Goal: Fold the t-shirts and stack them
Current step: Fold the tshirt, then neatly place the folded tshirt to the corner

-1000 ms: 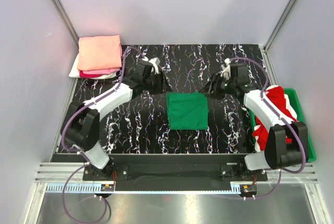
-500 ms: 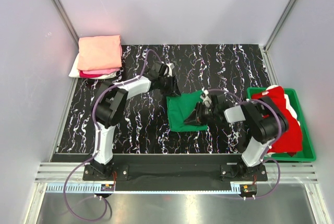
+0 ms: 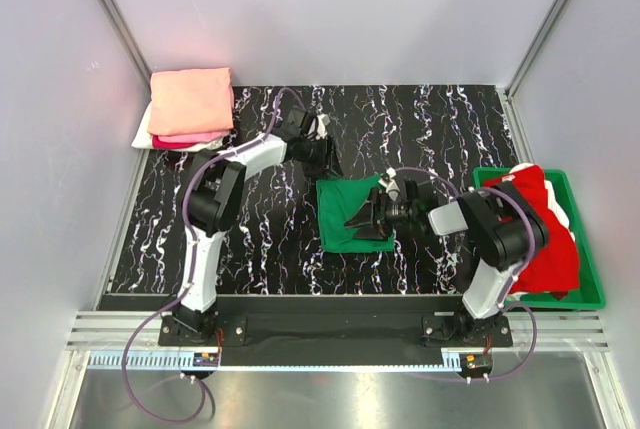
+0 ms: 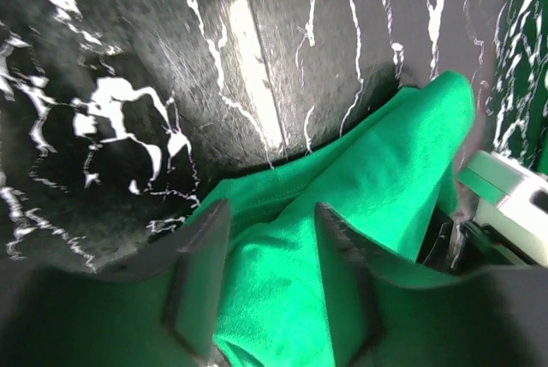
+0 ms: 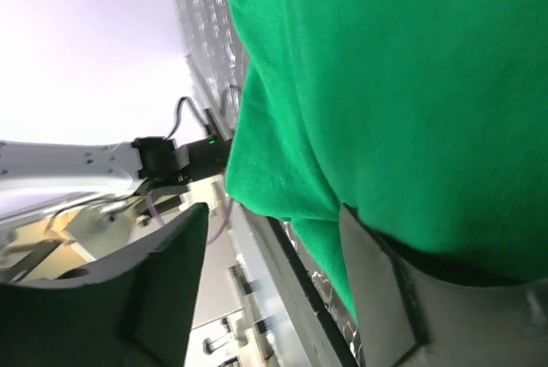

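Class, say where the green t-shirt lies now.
In the top view the green t-shirt lies centre-frame, the left gripper at its far-left corner, the right gripper over its right half.

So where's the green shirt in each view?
Top external: green shirt lies mid-table, just in front of the arms.
Left wrist: fills the lower centre and runs up to the right.
Right wrist: covers the upper right of the picture.
Shared landmark: the black white-veined table, seen above the shirt in the left wrist view and as a strip at top left in the right wrist view.
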`<state>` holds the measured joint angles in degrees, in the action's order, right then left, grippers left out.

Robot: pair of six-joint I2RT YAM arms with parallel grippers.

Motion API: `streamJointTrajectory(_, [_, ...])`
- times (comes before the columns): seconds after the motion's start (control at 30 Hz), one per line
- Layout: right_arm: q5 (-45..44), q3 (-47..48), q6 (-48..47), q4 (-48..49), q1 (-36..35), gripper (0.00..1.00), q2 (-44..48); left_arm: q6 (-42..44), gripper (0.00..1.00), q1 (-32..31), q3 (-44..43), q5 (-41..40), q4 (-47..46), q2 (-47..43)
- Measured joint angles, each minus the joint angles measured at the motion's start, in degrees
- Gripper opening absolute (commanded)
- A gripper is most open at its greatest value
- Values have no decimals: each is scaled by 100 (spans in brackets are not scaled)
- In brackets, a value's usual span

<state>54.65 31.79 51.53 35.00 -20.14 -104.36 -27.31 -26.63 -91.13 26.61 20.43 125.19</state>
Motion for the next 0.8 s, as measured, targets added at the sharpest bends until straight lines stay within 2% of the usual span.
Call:
streamJointTrajectory(0.03, [-101, 105, -131, -415, -7, 73, 177, 39, 68, 11, -57, -22, 55, -13])
streamJointTrajectory(0.07, [-214, 254, -271, -894, -7, 77, 389, 46, 71, 22, -92, -33, 105, -37])
streamJointTrajectory(0.23, [-831, 1480, -1110, -3108, -4, 87, 1438, 76, 81, 151, -114, -205, 546, -684])
streamJointTrajectory(0.37, [-1224, 2273, -1602, -4177, -4, 89, 2245, 81, 82, 354, 85, -330, 503, -1639])
streamJointTrajectory(0.5, [-1405, 2302, -1805, -4850, -4, 89, 2793, 28, 80, 498, 726, -319, 83, -2304])
streamJointTrajectory(0.67, [-1655, 2046, -1926, -5549, -4, 92, 3226, -240, 77, 476, 2031, -245, -549, -2181])
streamJointTrajectory(0.8, [-1781, 1860, -2035, -5925, -4, 93, 3536, -522, 77, 450, 2667, -66, -885, -1823])
